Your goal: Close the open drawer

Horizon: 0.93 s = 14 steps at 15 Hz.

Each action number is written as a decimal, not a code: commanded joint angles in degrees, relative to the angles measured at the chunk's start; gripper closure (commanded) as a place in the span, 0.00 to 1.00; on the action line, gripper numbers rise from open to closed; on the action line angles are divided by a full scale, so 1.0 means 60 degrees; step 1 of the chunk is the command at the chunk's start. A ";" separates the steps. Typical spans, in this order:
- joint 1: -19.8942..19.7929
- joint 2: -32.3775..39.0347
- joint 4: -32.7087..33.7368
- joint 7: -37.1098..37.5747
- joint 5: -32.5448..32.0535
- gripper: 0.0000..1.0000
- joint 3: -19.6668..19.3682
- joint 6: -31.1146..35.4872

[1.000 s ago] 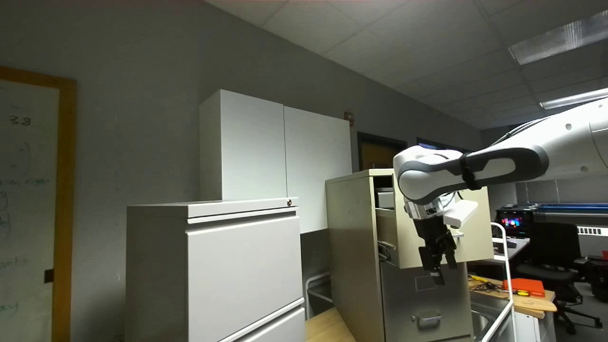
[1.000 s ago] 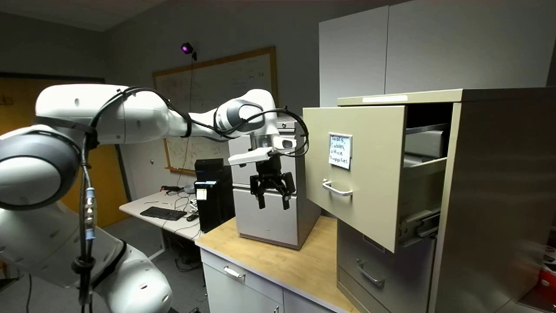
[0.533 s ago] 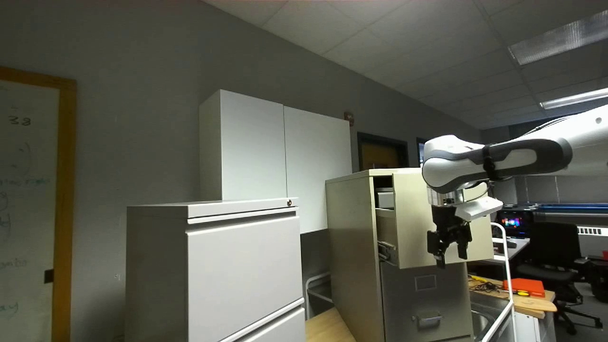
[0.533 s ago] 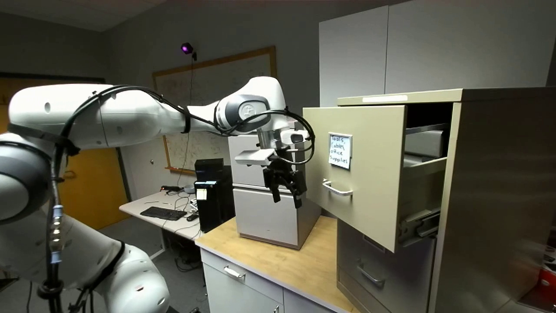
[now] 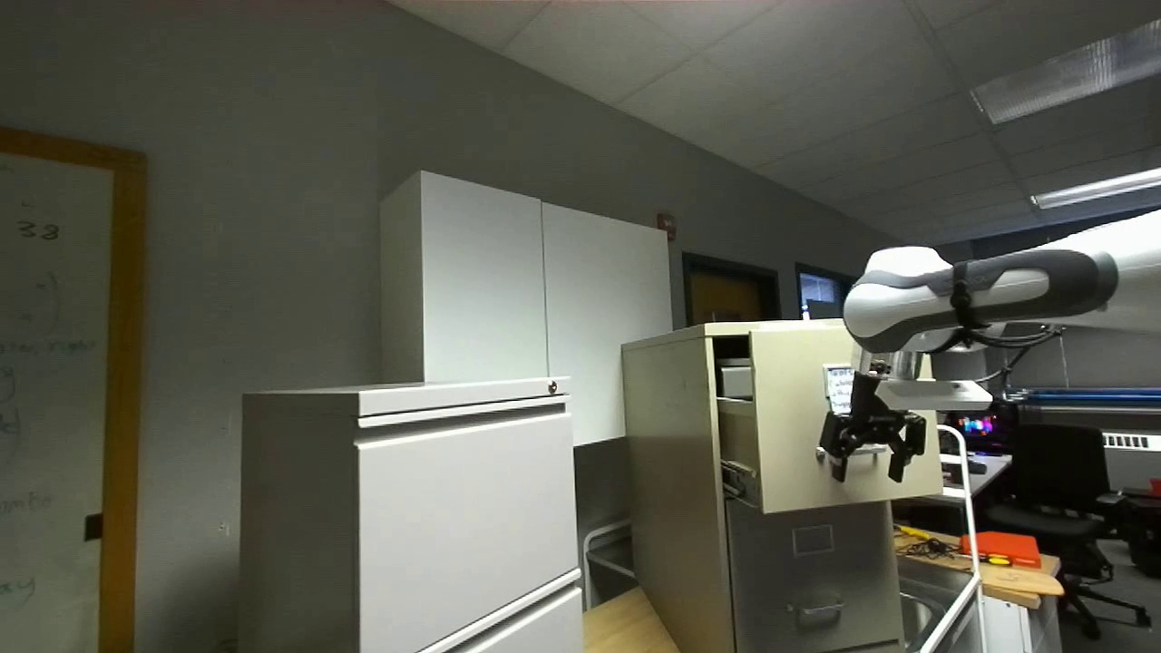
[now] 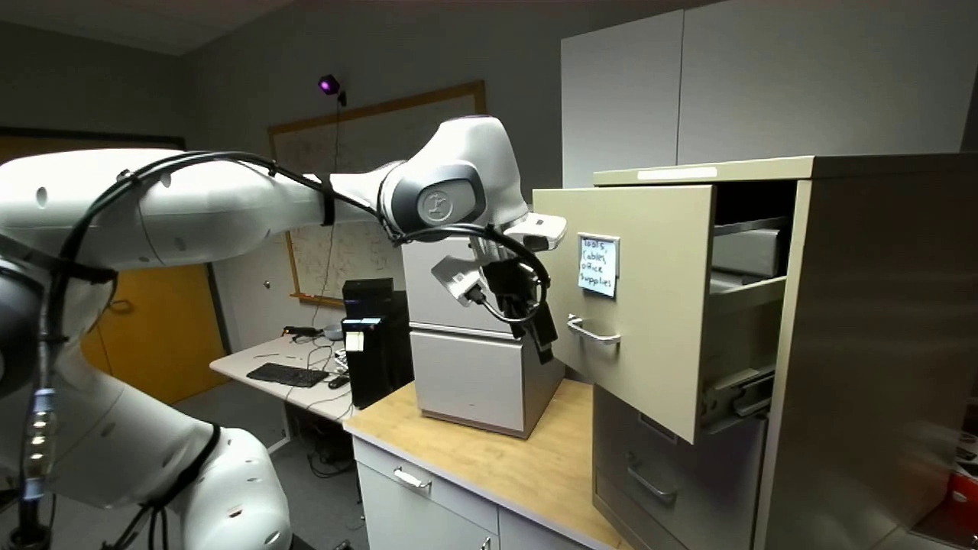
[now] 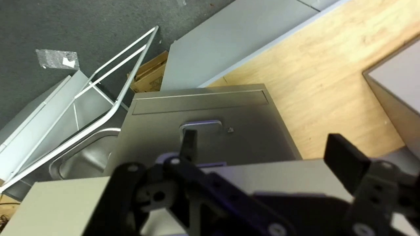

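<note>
Down the right side of an exterior view stands the beige filing cabinet (image 6: 871, 321), one broad side turned to the camera. From the left edge, the white robot arm (image 6: 214, 221) reaches toward the middle of the frame. At lower centre, a wooden countertop (image 6: 474, 458) bears an upright light-grey cabinet (image 6: 467, 378). The drawer (image 6: 661, 298), topmost in the beige filing cabinet, is right of centre, pulled well out, its side and interior showing; below it, a lower drawer (image 6: 710, 477) sits flush. Right of centre in an exterior view, the black gripper (image 5: 868, 470) hangs in front of the drawer, its fingers (image 7: 343, 160) spread wide apart, a gap the wrist view shows too. Whether they touch the drawer cannot be told. On the drawer's front, a handwritten label (image 6: 598, 266) sits above a silver handle (image 6: 597, 337), which in an exterior view lies partly hidden behind the gripper.
</note>
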 commanded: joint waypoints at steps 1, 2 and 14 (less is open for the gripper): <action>-0.0395 0.0014 -0.0089 0.0846 0.0706 0.00 -0.0144 0.0984; -0.0510 0.0046 -0.0105 0.0988 0.0897 0.00 -0.0241 0.1275; -0.0994 0.0167 -0.0880 0.1765 0.4646 0.66 -0.1339 0.4699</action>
